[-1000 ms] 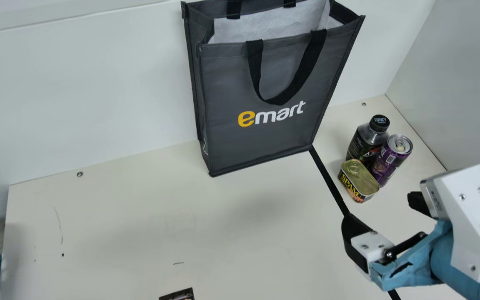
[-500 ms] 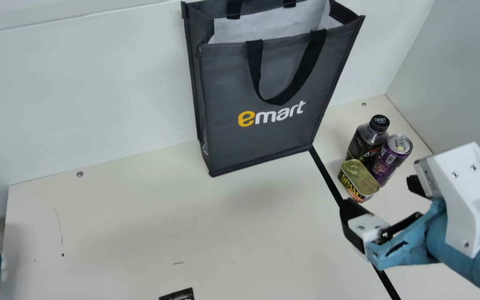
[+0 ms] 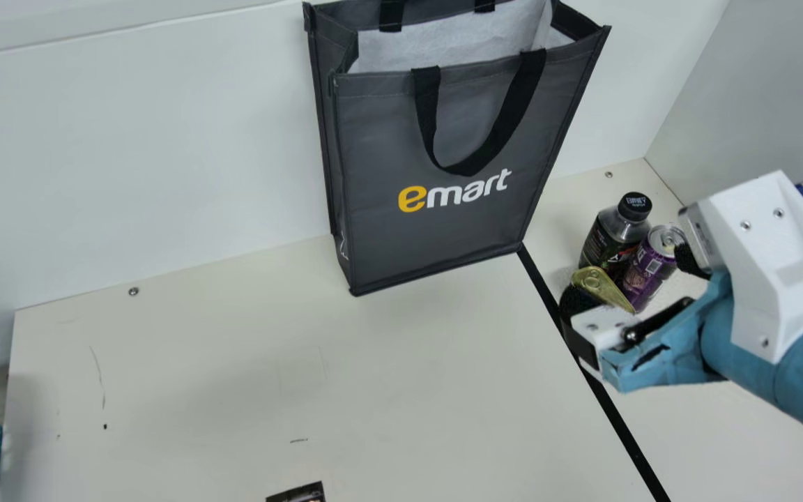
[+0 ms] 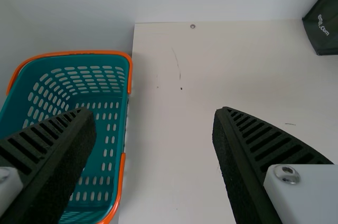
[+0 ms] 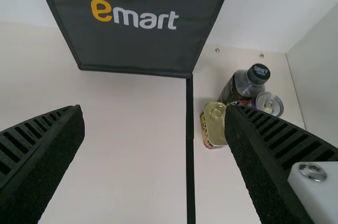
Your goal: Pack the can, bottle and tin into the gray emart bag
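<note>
Right end effector [image 3: 630, 275] moved nearer tin [image 3: 598, 281], seemingly clear of its edge, left end effector [image 4: 155, 114] apart, both wide open, empty

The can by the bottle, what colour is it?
Purple, with a silvery top; best in the main view.

Ref.: emart bag [image 3: 373, 153], upright on table [image 3: 199, 369]. Right of bag, 3 items grouped: bottle [image 3: 607, 240], can [image 3: 645, 272] farther right, tin [image 3: 600, 284] foremost. Basket [image 4: 129, 71]: well left of bag and before it. Strip [image 3: 617, 418]: forward from bag's right front corner.
</note>
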